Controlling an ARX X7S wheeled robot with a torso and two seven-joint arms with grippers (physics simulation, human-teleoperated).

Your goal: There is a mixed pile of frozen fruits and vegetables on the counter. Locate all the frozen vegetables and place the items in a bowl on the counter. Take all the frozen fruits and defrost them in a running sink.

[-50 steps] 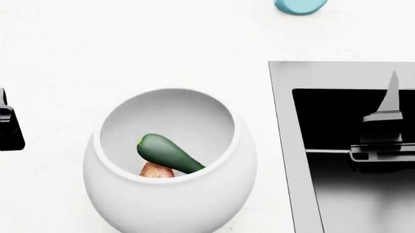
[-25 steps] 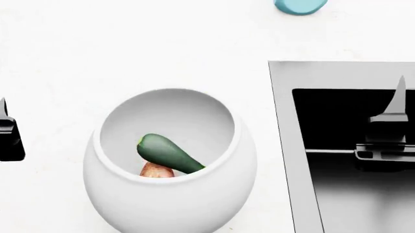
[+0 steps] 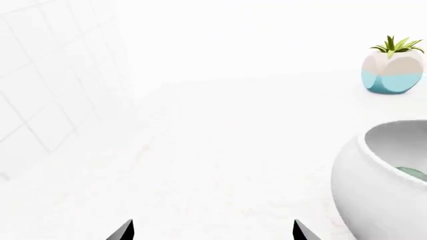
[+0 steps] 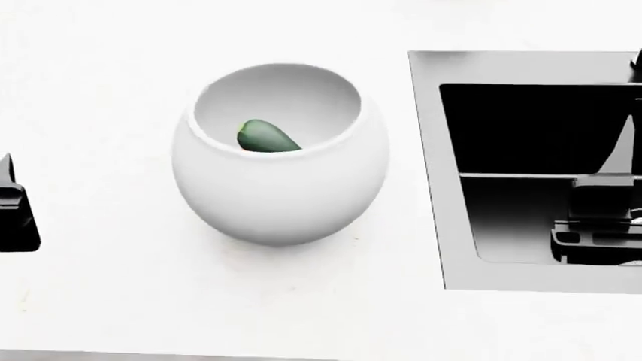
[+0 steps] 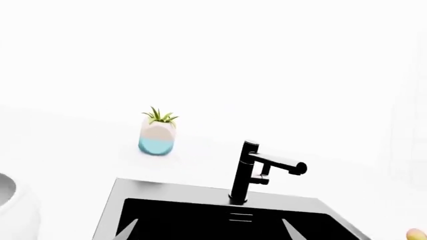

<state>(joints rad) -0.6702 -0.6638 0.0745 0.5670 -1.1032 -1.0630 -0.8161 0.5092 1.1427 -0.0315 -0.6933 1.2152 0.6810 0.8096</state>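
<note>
While the zucchini (image 4: 266, 138) lies in the white bowl (image 4: 281, 188) on the table (image 4: 101, 83) and both hands, left hand (image 3: 212, 231) and right hand (image 5: 210, 229), hang apart and empty, the mango (image 5: 416, 234) beside the sink (image 5: 220, 212) looks stiff and slick, best gripped across its middle.

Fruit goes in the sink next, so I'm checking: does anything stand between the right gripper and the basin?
Nothing visible does. The right gripper hangs open over the bare black sink; the faucet stands at its far rim, ahead of the gripper.
</note>
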